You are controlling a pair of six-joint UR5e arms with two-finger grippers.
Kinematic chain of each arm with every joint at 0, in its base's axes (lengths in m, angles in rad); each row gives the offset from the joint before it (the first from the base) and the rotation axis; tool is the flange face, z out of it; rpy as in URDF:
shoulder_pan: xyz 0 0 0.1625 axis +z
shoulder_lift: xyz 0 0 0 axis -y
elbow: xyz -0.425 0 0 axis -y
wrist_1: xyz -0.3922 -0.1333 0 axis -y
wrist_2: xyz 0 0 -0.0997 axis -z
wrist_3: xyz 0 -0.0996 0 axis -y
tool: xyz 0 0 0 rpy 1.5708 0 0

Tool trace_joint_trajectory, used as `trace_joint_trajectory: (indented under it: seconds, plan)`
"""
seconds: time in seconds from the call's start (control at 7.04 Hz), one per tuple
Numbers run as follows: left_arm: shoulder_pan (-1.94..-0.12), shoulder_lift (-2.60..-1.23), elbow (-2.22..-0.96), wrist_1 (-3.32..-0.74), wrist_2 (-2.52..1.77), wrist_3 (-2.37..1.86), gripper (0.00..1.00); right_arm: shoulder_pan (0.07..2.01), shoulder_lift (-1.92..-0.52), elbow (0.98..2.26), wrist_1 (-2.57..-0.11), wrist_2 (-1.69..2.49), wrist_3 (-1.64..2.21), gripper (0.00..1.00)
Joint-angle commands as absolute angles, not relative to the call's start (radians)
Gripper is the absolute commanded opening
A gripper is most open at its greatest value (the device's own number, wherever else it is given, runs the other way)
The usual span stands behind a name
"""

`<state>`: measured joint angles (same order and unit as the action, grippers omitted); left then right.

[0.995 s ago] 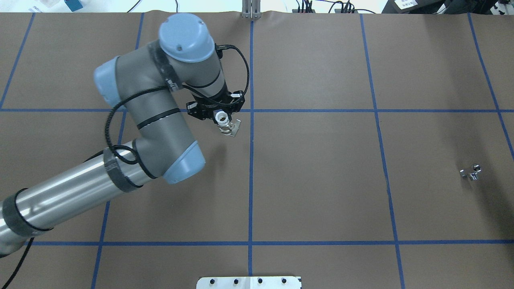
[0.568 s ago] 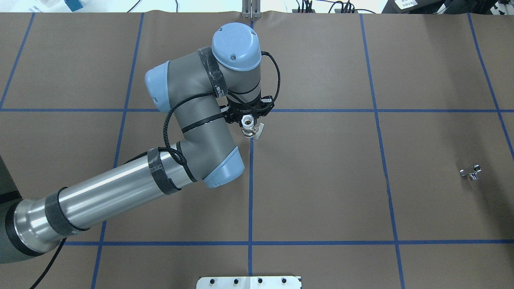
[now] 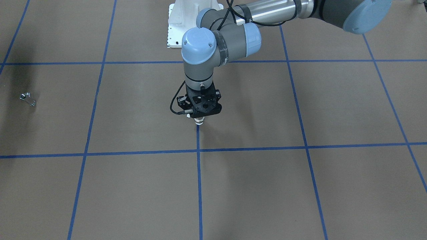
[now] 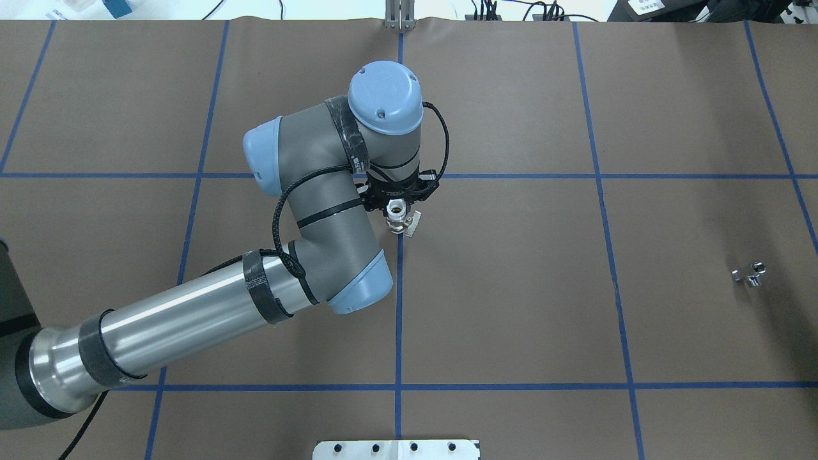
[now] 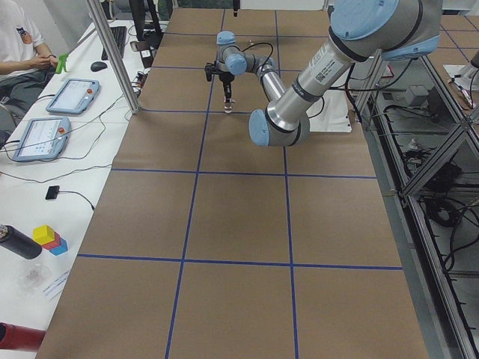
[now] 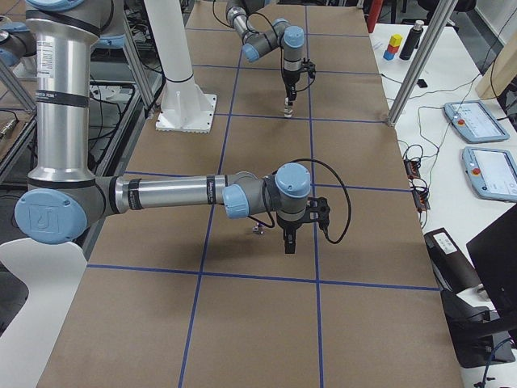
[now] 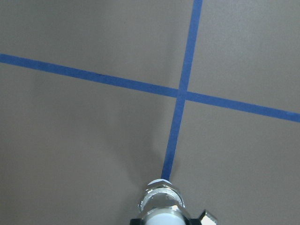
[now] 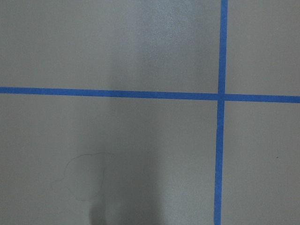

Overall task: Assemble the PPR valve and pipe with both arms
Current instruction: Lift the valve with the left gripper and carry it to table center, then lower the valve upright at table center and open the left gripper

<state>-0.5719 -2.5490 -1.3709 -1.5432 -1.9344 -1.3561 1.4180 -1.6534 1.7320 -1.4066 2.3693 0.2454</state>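
Gripping done: left tool (image 4: 396,206) clamped on PPR valve (image 4: 401,221), held over tabletop (image 4: 511,319). Near the right tool (image 6: 288,245) the pipe (image 4: 749,275) lies loose; that tool's spread I cannot tell. Pickup and joining remain.

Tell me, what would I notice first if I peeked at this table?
The big grey left arm with light-blue caps bends over the middle of the brown table. Its left end effector grips the PPR valve over a blue tape line. Far off on the robot's right side, the tiny shiny pipe lies on the table.
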Motion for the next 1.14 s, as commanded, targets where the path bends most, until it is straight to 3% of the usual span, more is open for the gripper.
trace_joint_trajectory:
  seconds: [0.0, 0.57, 0.71, 0.99]
  plan:
    - [-0.569, -2.549, -1.365, -1.549, -1.934, -1.356, 0.00, 1.417, -1.654, 1.732, -1.407, 2.368, 0.245, 1.00]
    - [-0.565, -2.548, -1.364, -1.549, -1.934, -1.355, 0.00, 1.417, -1.654, 1.730, -1.407, 2.368, 0.245, 1.00]
    - [-0.565, -2.548, -1.364, -1.549, -1.934, -1.355, 0.04, 1.417, -1.654, 1.730, -1.407, 2.368, 0.245, 1.00]
    - [-0.565, -2.548, -1.364, -1.549, -1.934, -1.353, 0.36, 1.416, -1.654, 1.730, -1.405, 2.367, 0.245, 1.00]
